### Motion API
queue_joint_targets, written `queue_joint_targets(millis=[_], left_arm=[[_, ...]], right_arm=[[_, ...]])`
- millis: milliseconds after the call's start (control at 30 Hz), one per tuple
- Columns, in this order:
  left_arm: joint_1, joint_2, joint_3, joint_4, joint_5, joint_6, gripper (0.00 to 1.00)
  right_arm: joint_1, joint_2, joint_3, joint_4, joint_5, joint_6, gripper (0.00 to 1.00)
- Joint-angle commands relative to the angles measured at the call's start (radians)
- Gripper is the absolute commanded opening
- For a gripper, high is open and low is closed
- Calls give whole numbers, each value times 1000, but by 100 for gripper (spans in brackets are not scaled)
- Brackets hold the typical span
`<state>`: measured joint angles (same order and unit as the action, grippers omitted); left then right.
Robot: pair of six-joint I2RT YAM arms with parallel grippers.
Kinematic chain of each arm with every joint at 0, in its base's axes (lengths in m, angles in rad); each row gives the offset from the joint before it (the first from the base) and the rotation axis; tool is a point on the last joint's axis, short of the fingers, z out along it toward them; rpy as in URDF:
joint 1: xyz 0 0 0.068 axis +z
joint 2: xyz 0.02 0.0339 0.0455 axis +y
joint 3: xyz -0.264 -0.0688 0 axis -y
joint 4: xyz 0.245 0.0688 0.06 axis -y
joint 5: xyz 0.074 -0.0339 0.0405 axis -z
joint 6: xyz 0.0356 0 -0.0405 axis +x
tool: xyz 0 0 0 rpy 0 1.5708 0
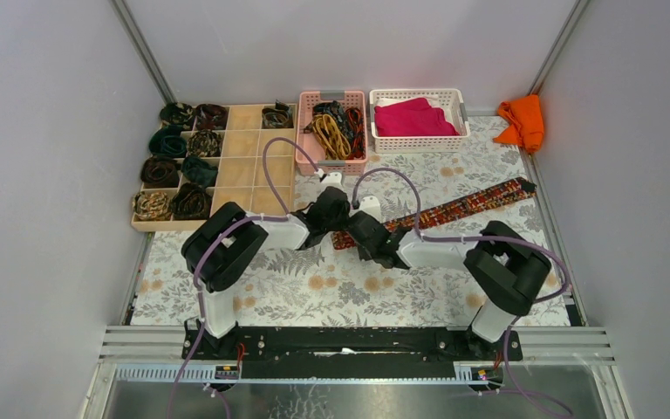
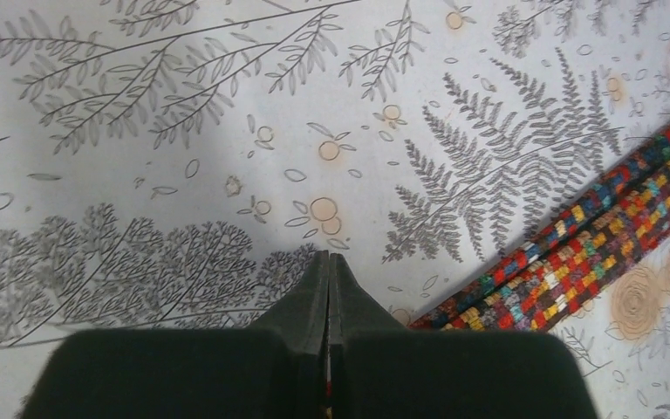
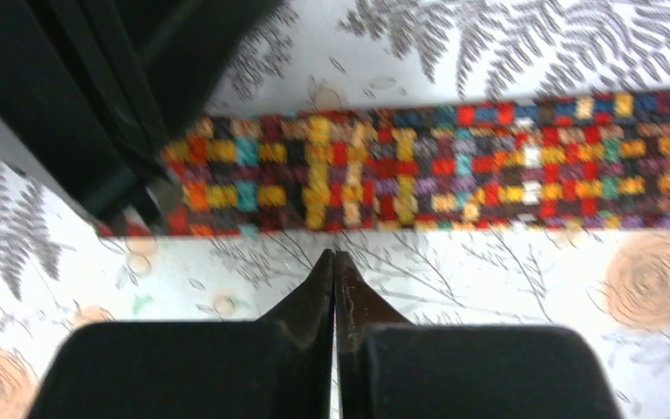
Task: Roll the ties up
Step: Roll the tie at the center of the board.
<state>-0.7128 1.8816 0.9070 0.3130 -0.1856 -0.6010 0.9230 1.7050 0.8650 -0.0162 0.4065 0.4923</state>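
A long tie (image 1: 458,206) in small red, yellow, blue and dark checks lies flat and diagonal on the floral tablecloth. Its near end sits between my two arms. My left gripper (image 1: 335,222) is shut, its tips (image 2: 329,257) down on the cloth at the back edge of that end of the tie (image 2: 611,223). A sliver of the pattern shows through the slit between the fingers. My right gripper (image 1: 365,234) is also shut with nothing in it. Its tips (image 3: 333,253) rest just short of the near edge of the tie (image 3: 488,170).
A wooden compartment tray (image 1: 249,161) at the back left holds several rolled ties (image 1: 167,141). A pink basket (image 1: 331,98) holds loose ties. A white basket (image 1: 419,94) holds a magenta cloth (image 1: 412,119). An orange cloth (image 1: 523,122) lies in the back right corner.
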Motion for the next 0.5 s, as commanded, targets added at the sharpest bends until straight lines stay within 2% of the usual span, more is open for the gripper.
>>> queue_joint_targets(millis=[0,100,200,300,367,467], left_arm=[[4,-26,12,-252,-137,-21,0],[33,-117,52,-343,-229,-60,0],[55,-249,57,-420,-304,-101,0],[55,-424,25,-473,-356,-117,0],[55,-550,-18,-490,-361,-114,0],[55,-718,-81,-522,-365,-105,0]], right_arm=[[25,-148,-48,-102,22,-38,3],[49,-247,-41,-147,19,-66,8],[69,-263,12,-205,35,-95,22],[101,-220,81,-238,50,-141,35],[123,-169,135,-253,63,-159,36],[143,-92,202,-251,61,-182,48]])
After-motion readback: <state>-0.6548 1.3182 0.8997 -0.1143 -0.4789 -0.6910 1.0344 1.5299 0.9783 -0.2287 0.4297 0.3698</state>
